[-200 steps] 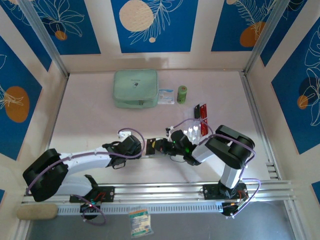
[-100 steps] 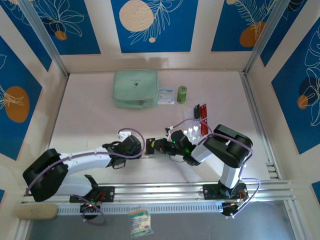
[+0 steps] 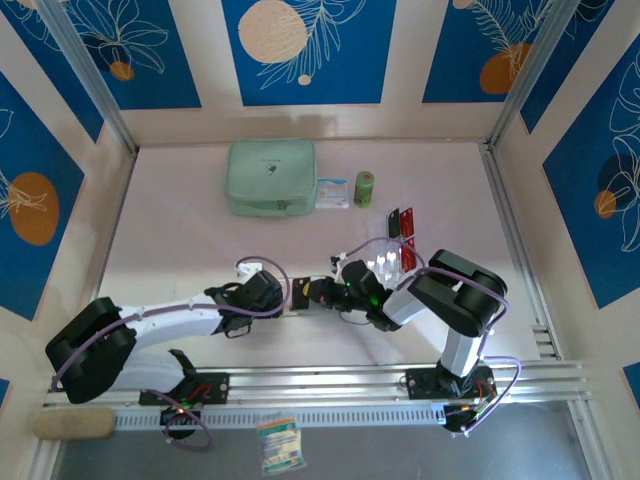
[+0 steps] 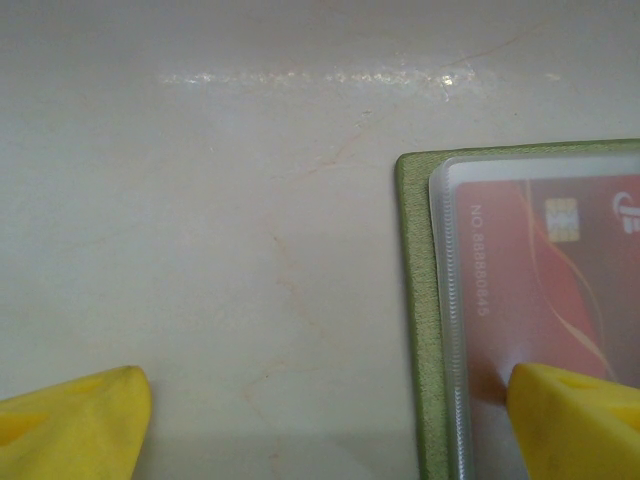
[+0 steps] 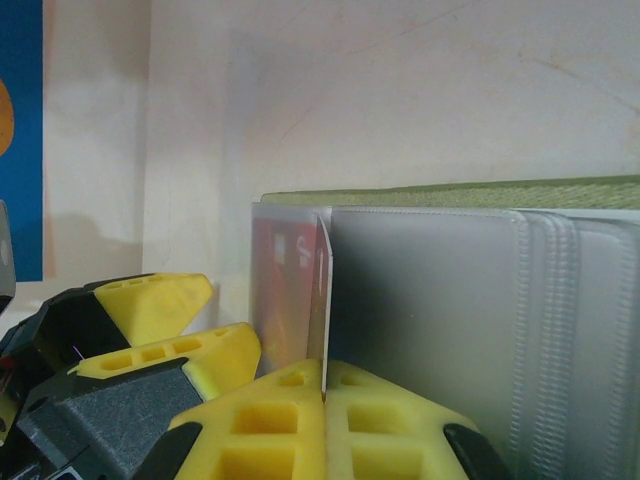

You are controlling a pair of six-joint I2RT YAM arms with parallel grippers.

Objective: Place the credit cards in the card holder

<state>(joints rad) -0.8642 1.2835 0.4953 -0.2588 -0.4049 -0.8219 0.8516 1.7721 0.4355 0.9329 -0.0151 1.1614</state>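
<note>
Card holder (image 4: 410, 300): olive-green, matte, finely grained at the rim, rounded at the corner. Lies open and flat on the pale, faintly veined table (image 4: 200, 200), near its middle, between the two arms. Holds clear glossy plastic sleeves with ribbed seams. Under one of them, a red credit card (image 4: 560, 290), smooth, with a gold chip and white digits.

Left gripper (image 4: 328, 385): spread wide, one yellow finger (image 4: 570, 420) resting on the sleeve, the other off to the left over the table.

Right gripper (image 5: 325, 385): pressed together on a thin upright edge, card or sleeve leaf, cannot tell which.

Farther right, other credit cards (image 3: 400, 222), red and dark, by a clear rack (image 3: 390, 262).
</note>
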